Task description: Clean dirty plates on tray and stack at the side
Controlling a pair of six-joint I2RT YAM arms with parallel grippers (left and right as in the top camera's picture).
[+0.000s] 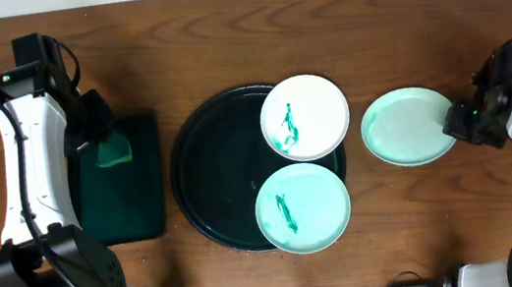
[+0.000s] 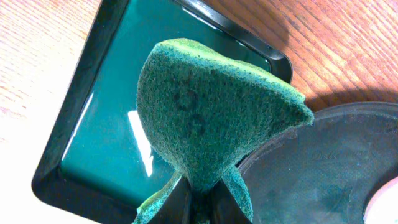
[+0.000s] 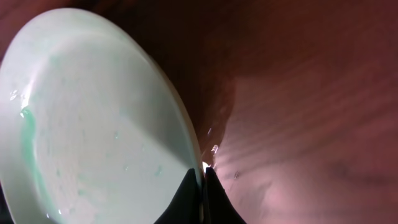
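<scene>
**Sponge held up on the left, a plate pinched by its rim on the right**

At the far left the left gripper (image 1: 101, 134) hangs over the green tray (image 1: 146, 208), its fingers pressed together on the bottom of a green sponge (image 1: 114, 149). From the left wrist view the sponge (image 2: 211, 118) is folded into a cone above the fingers. It hides much of the green tray (image 2: 106, 118), whose floor shines as if wet. The rim of the black tray (image 2: 311, 168) shows just beside it.

The black tray (image 1: 216, 178) sits in the middle of the wooden table (image 1: 221, 29), with its left half bare. Two plates crowd its right side. The upper plate (image 1: 305, 116) carries a green scribble and juts over the tray's rim at the upper right. The lower plate (image 1: 302, 208) is scribbled too, and it overhangs the near rim. Their edges look as if they meet.

To the right, off the tray and near the upper plate, a third plate (image 1: 408, 126) lies on the table. I see a green streak on it from the right wrist view. The right gripper (image 1: 459, 122) pinches its right edge. The right wrist view shows the two fingers (image 3: 186, 196) closed on the plate's rim (image 3: 93, 124), with a wet gleam on the wood beside them.
</scene>
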